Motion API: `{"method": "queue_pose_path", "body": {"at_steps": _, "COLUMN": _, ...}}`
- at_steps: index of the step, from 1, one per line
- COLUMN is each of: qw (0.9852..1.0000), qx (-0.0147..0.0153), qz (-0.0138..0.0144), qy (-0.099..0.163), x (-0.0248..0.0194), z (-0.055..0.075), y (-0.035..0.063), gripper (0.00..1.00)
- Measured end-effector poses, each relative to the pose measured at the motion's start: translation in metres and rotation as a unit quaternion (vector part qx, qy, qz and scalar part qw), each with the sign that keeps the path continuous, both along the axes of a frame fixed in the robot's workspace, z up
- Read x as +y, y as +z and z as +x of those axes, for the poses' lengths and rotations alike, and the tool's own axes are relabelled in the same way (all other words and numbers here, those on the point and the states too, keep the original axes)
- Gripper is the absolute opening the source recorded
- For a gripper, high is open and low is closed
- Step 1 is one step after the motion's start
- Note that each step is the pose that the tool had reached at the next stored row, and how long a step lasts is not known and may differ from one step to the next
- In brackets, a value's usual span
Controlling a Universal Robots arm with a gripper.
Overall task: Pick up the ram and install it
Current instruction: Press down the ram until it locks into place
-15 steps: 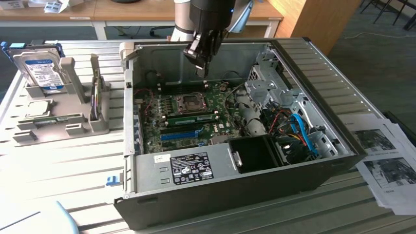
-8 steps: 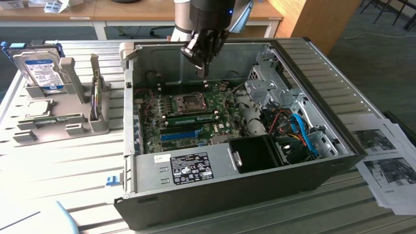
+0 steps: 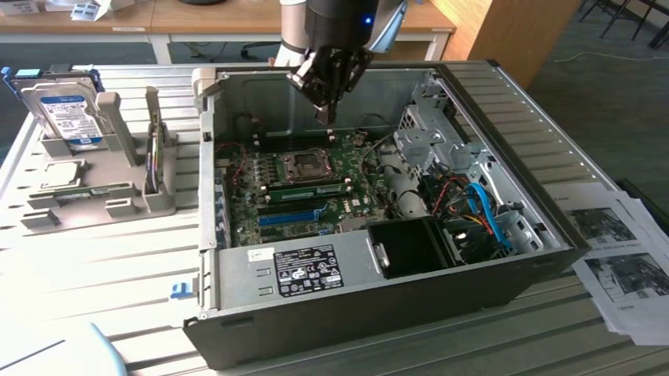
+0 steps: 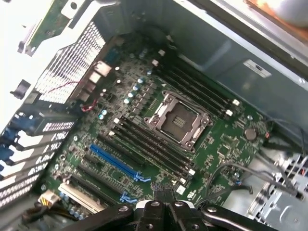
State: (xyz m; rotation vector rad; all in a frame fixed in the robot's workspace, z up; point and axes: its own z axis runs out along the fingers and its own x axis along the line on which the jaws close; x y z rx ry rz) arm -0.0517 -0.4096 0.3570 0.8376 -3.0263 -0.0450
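Exterior view: the pincer, closed and empty, hangs over the motherboard. A green ram sits seated at its six o'clock, long axis nine-to-three.

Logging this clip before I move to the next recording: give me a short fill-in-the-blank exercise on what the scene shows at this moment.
1. The gripper hangs over the open computer case with its fingers ____.
2. The long slot beside the black slots on the motherboard is coloured ____.
3. The hard drive stands upright in the grey rack, ____ the case.
4. Printed sheets of ____ lie at the exterior view's right.

Missing words: shut; blue; outside; paper
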Motion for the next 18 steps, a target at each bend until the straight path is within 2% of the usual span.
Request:
{"method": "queue_pose_path", "body": {"at_steps": 5, "qw": 0.9991, "qx": 0.0, "qz": 0.0, "qy": -0.042, "x": 0.0, "z": 0.0, "y": -0.0002, "gripper": 0.09}}
{"method": "queue_pose_path", "body": {"at_steps": 9, "qw": 0.9971, "qx": 0.0, "qz": 0.0, "qy": -0.076, "x": 0.0, "z": 0.0, "y": -0.0003, "gripper": 0.09}}
{"method": "queue_pose_path", "body": {"at_steps": 14, "qw": 0.9926, "qx": 0.0, "qz": 0.0, "qy": -0.122, "x": 0.0, "z": 0.0, "y": -0.0006, "gripper": 0.09}}
{"method": "queue_pose_path", "body": {"at_steps": 18, "qw": 0.9875, "qx": 0.0, "qz": 0.0, "qy": -0.158, "x": 0.0, "z": 0.0, "y": -0.0008, "gripper": 0.09}}
